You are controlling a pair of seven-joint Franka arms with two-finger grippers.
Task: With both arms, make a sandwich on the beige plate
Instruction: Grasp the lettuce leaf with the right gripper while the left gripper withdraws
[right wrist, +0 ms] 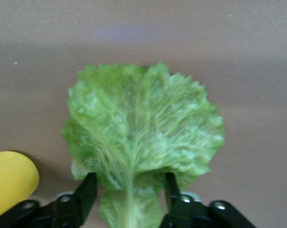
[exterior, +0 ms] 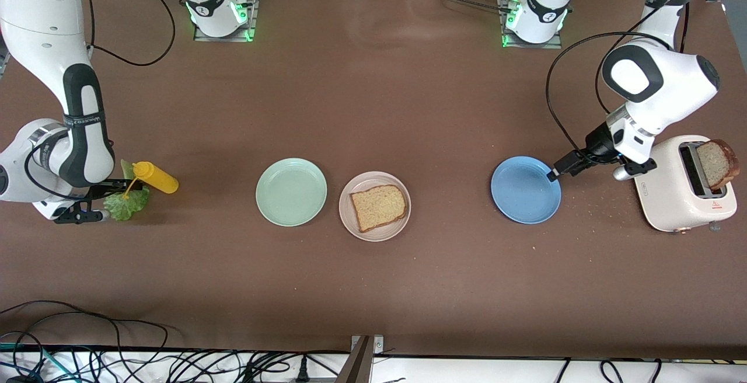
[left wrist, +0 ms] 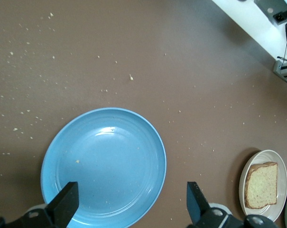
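One brown bread slice (exterior: pixel 378 208) lies on the beige plate (exterior: pixel 402 225) in the middle of the table; both also show in the left wrist view (left wrist: pixel 261 185). A second slice (exterior: pixel 715 164) stands in the toaster (exterior: pixel 677 196). The ruffled green lettuce leaf (exterior: pixel 127 203) lies on the table at the right arm's end. My right gripper (exterior: pixel 119 199) is low over it, its open fingers (right wrist: pixel 88 190) on either side of the leaf's stem end (right wrist: pixel 134 142). My left gripper (exterior: pixel 551 176) hangs open and empty over the blue plate's edge (left wrist: pixel 105 166).
A yellow squeeze bottle (exterior: pixel 154 177) lies right beside the lettuce and shows in the right wrist view (right wrist: pixel 10 178). A mint-green plate (exterior: pixel 290 191) sits beside the beige plate. The blue plate (exterior: pixel 525 190) lies between the beige plate and the toaster. Crumbs dot the table near the toaster.
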